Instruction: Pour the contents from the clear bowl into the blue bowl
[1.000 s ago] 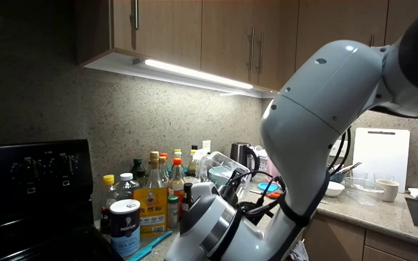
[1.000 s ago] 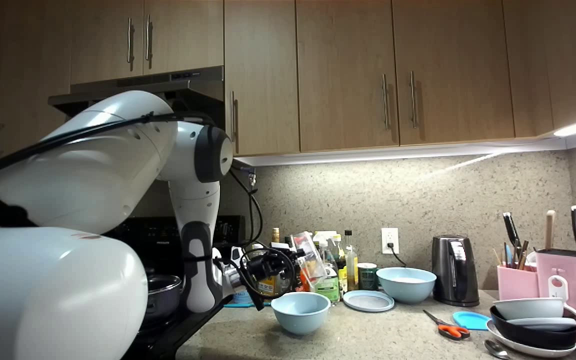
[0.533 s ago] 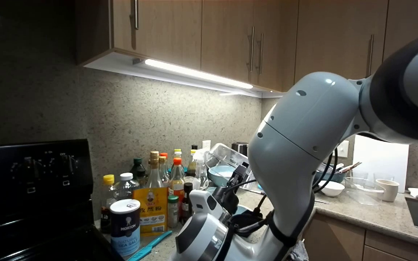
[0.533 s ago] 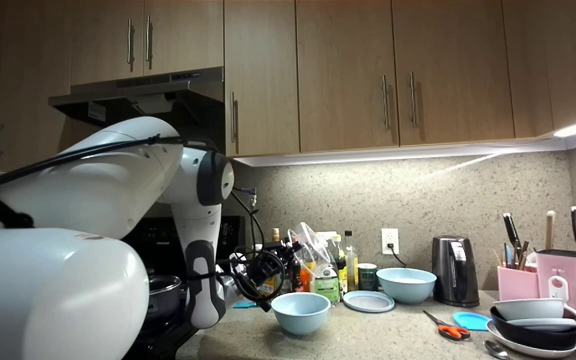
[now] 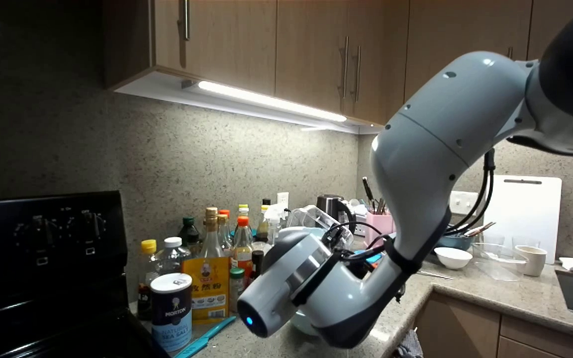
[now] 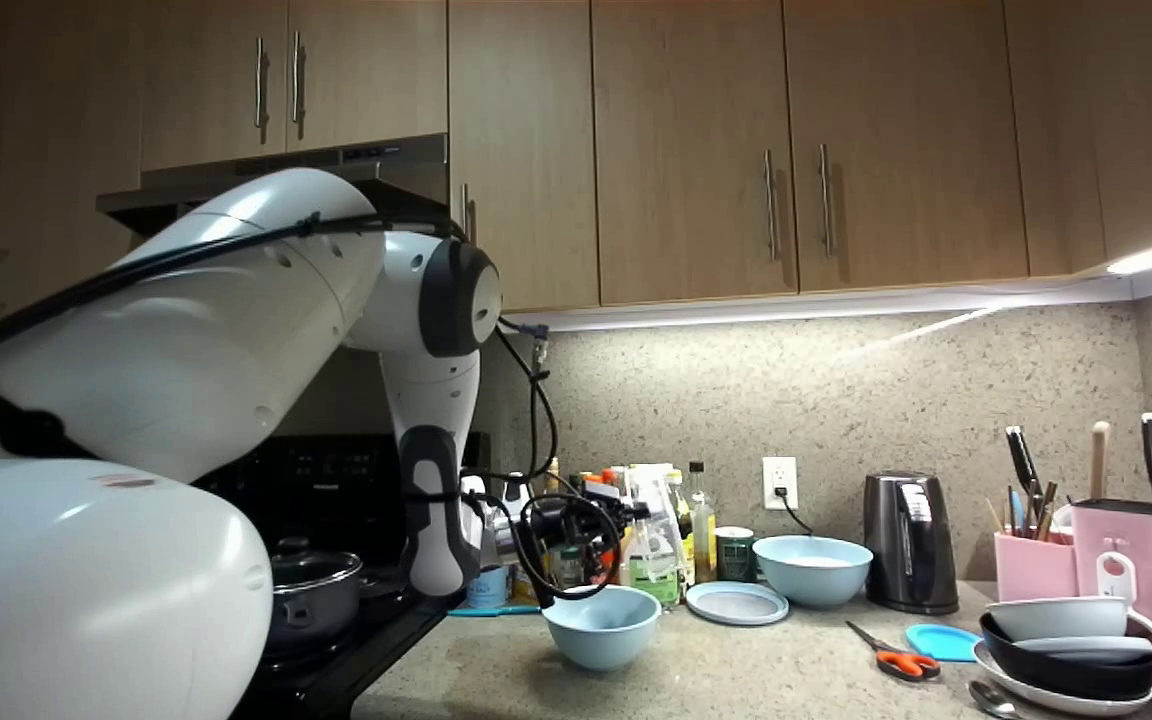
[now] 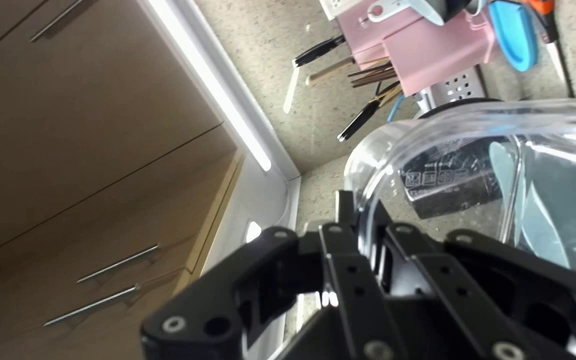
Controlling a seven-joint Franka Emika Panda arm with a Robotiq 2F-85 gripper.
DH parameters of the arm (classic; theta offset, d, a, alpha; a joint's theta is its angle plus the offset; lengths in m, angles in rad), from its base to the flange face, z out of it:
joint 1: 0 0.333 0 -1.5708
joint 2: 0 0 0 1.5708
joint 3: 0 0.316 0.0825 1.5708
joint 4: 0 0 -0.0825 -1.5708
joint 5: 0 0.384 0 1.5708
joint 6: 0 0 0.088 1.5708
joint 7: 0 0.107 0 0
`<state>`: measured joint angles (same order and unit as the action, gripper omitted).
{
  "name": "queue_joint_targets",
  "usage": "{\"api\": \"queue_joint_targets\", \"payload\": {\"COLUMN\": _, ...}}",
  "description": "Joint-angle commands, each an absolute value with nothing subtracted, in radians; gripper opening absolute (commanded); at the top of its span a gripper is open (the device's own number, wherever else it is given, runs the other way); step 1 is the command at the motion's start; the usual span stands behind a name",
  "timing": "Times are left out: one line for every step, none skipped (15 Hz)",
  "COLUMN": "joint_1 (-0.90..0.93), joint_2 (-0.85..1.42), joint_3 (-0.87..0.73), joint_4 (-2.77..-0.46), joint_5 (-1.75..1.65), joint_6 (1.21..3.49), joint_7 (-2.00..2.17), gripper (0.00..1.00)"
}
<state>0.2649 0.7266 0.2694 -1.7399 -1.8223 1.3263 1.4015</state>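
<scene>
My gripper [image 7: 364,214] is shut on the rim of the clear bowl [image 7: 458,130], a see-through container that looks box-like with rounded corners. It is held tilted in the air; it also shows in an exterior view [image 5: 338,226]. What it contains cannot be made out. In an exterior view the gripper [image 6: 628,514] is above and slightly right of a smaller light-blue bowl [image 6: 603,630] on the counter. The larger opaque blue bowl [image 6: 813,572] stands farther back, beside the kettle. Light-blue shapes show through the clear wall in the wrist view.
Several bottles [image 5: 212,238] stand behind the gripper. A pale round lid [image 6: 737,603], a kettle [image 6: 911,540], scissors [image 6: 896,655] and stacked dishes [image 6: 1071,650] are on the counter. A pot [image 6: 311,590] sits on the stove. Cabinets [image 6: 696,150] hang overhead.
The arm dips, then rises and shifts right in an exterior view. The hand has turned, so the clear bowl's tilt has changed. The bowls on the counter have not moved.
</scene>
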Motion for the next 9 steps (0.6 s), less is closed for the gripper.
{"api": "queue_joint_targets", "payload": {"joint_1": 0.168, "joint_2": 0.515, "joint_3": 0.292, "joint_4": -1.941, "joint_5": -1.740, "joint_6": 1.536, "joint_7": 1.489, "gripper": 0.03}}
{"api": "queue_joint_targets", "payload": {"joint_1": 0.146, "joint_2": 0.475, "joint_3": 0.287, "joint_4": -1.975, "joint_5": -1.719, "joint_6": 1.599, "joint_7": 1.512, "gripper": 0.03}}
{"api": "queue_joint_targets", "payload": {"joint_1": 0.123, "joint_2": 0.443, "joint_3": 0.278, "joint_4": -2.004, "joint_5": -1.696, "joint_6": 1.662, "joint_7": 1.537, "gripper": 0.03}}
{"api": "queue_joint_targets", "payload": {"joint_1": 0.102, "joint_2": 0.413, "joint_3": 0.268, "joint_4": -2.027, "joint_5": -1.671, "joint_6": 1.726, "joint_7": 1.556, "gripper": 0.03}}
{"api": "queue_joint_targets", "payload": {"joint_1": 0.084, "joint_2": 0.399, "joint_3": 0.255, "joint_4": -2.031, "joint_5": -1.636, "joint_6": 1.778, "joint_7": 1.570, "gripper": 0.03}}
{"api": "queue_joint_targets", "payload": {"joint_1": 0.149, "joint_2": 0.485, "joint_3": 0.232, "joint_4": -1.943, "joint_5": -1.671, "joint_6": 1.696, "joint_7": 1.519, "gripper": 0.07}}
{"api": "queue_joint_targets", "payload": {"joint_1": 0.130, "joint_2": 0.458, "joint_3": 0.224, "joint_4": -1.967, "joint_5": -1.655, "joint_6": 1.740, "joint_7": 1.530, "gripper": 0.07}}
{"api": "queue_joint_targets", "payload": {"joint_1": 0.117, "joint_2": 0.442, "joint_3": 0.220, "joint_4": -1.981, "joint_5": -1.646, "joint_6": 1.761, "joint_7": 1.536, "gripper": 0.07}}
{"api": "queue_joint_targets", "payload": {"joint_1": 0.111, "joint_2": 0.434, "joint_3": 0.219, "joint_4": -1.989, "joint_5": -1.644, "joint_6": 1.768, "joint_7": 1.538, "gripper": 0.07}}
